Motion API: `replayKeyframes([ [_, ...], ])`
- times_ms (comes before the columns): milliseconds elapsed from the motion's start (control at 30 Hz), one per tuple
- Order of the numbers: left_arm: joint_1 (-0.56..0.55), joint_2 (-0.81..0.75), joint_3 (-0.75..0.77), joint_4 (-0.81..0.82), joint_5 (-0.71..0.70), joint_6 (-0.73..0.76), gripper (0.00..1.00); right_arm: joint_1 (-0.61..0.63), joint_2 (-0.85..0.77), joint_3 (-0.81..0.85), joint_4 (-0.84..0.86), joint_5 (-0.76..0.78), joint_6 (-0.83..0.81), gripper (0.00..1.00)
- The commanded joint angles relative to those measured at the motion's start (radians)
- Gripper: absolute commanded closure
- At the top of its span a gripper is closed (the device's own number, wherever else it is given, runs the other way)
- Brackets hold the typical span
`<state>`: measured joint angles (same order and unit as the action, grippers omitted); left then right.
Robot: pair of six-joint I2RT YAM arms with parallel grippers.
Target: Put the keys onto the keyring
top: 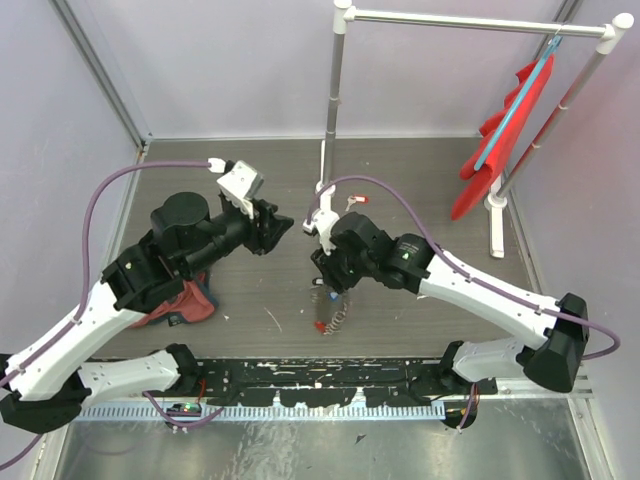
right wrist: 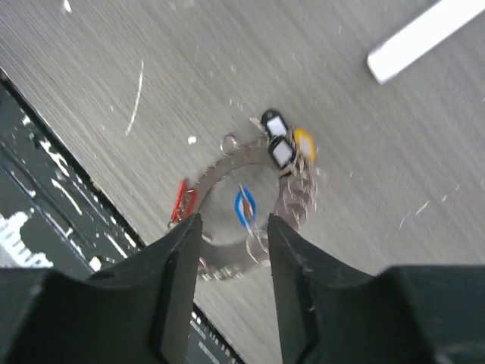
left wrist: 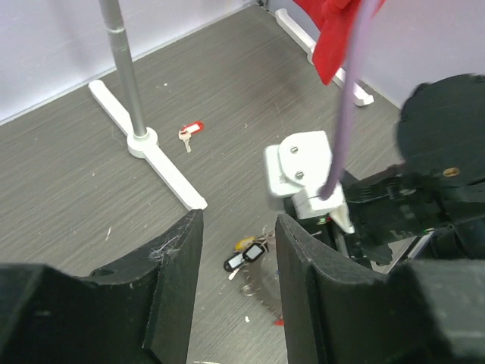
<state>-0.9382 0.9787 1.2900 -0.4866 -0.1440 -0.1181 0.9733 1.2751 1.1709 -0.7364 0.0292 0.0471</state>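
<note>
Jaws apart both arms, empty; keyring (right wrist: 295, 199) flat, long axis near-far, black and yellow keys (right wrist: 279, 148) at far end.

silver keyring (right wrist: 220, 171) lies flat; black, yellow, blue, red keys (right wrist: 279, 150) touching it

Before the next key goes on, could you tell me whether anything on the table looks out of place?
One red-tagged key lies alone beside the rack's foot, well apart from the keyring, where the other keys cluster below the open right gripper.
</note>
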Motion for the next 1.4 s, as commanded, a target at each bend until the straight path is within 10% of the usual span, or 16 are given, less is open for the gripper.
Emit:
replayKeyframes([
  [0, 0.036, -0.009, -0.030, -0.031, -0.018, -0.038, 0.49, -0.026, -0.082, -0.019, 0.239, -0.003, 0.010, 0.49],
  [400, 0.387, -0.042, -0.102, -0.090, 0.146, -0.144, 0.30, -0.377, -0.530, -0.209, 0.312, 0.136, 0.175, 0.07],
  [500, 0.418, -0.097, -0.133, -0.092, 0.122, -0.142, 0.05, -0.377, -0.655, -0.202, 0.297, 0.256, 0.164, 0.00],
  [1367, 0.420, -0.528, -0.473, -0.172, -0.052, -0.184, 0.02, -0.377, -1.052, -0.273, 0.100, 0.371, 0.185, 0.00],
])
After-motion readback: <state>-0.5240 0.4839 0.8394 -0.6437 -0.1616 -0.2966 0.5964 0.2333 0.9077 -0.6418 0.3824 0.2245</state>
